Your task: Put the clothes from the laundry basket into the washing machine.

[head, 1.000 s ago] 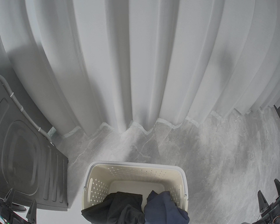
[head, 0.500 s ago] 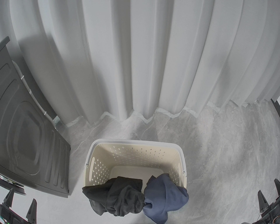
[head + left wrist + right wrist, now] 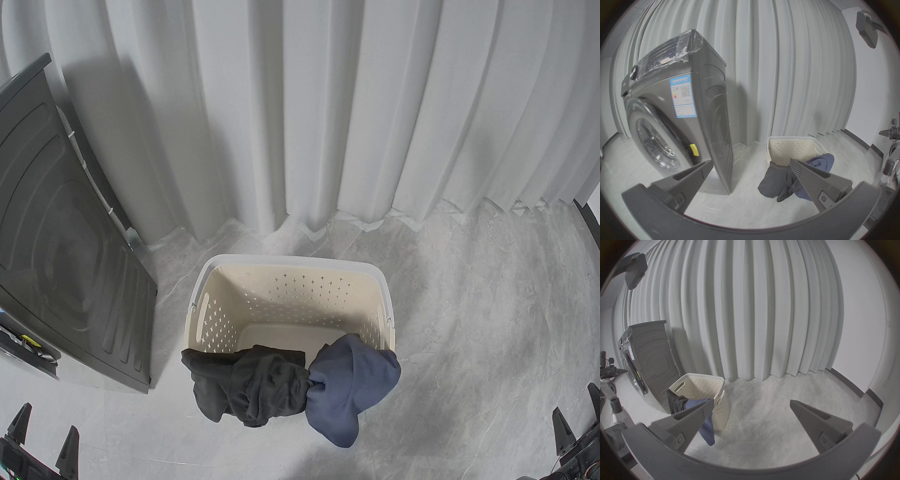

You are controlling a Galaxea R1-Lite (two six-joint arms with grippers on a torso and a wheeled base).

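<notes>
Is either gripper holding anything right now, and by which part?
Nothing is held. The left gripper and right gripper are open and empty; the clothes hang over the basket rim.

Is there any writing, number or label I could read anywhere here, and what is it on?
No text is legible.
Blue-and-white label on the washing machine front: printed lines, too small to read.
Yellow sticker beside its door: too small to read.
Laundry basket: no writing seen.

The left end effector and right end effector have dark grey wedge fingers with screws.
</notes>
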